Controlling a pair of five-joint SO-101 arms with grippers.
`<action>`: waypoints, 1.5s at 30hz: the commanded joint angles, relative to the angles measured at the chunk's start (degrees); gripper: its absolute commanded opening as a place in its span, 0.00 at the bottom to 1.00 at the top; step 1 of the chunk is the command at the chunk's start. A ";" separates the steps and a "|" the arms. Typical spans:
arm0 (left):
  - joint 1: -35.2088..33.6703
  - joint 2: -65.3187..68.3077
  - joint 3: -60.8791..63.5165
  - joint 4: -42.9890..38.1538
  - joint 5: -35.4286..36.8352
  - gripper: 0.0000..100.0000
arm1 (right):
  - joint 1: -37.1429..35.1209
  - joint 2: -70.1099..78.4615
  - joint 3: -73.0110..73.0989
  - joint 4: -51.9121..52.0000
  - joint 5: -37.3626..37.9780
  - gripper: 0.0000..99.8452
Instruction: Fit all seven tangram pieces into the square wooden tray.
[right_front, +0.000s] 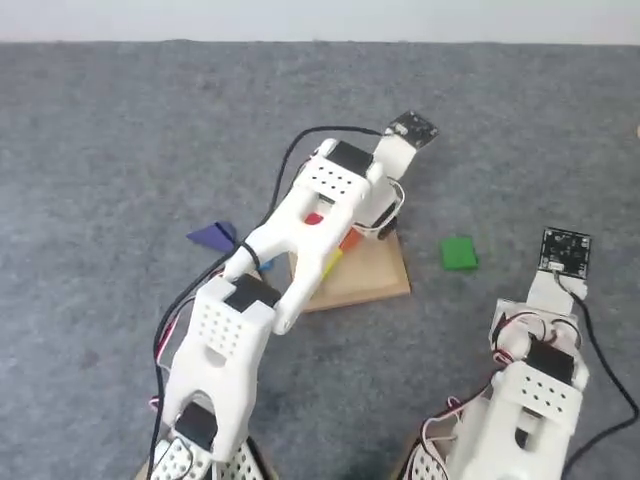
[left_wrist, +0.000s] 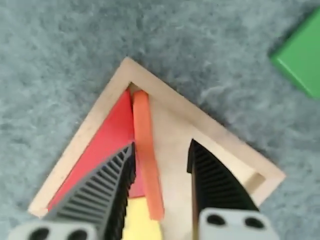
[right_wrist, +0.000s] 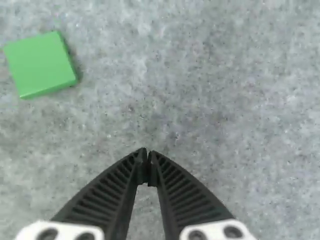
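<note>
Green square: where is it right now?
In the high view the green square lies on the grey mat, beside the wooden tray, towards the right arm.

Square piece (right_front: 459, 252) at 3 o'clock of tray (right_front: 378, 278); triangle piece (right_front: 212, 235) at 9 o'clock. In tray corner: flat piece (left_wrist: 107, 137), narrow piece (left_wrist: 146, 150) touching.

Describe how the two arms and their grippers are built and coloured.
Both the left arm and right arm have white shells with grids of small holes, black motor blocks and thin black cables. Each carries a small black circuit board on a white bracket. The left gripper and right gripper have black ribbed tapering fingers.
</note>
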 joint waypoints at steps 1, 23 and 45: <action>-2.29 -2.90 -3.56 1.41 -2.37 0.17 | -0.48 -0.92 -2.46 -1.01 0.70 0.01; -7.12 2.02 -5.41 -0.09 -7.12 0.17 | -2.42 -1.27 -1.58 -0.92 2.37 0.01; -12.40 2.64 -6.37 4.22 -8.44 0.17 | -2.42 -1.27 -1.58 -0.92 2.55 0.01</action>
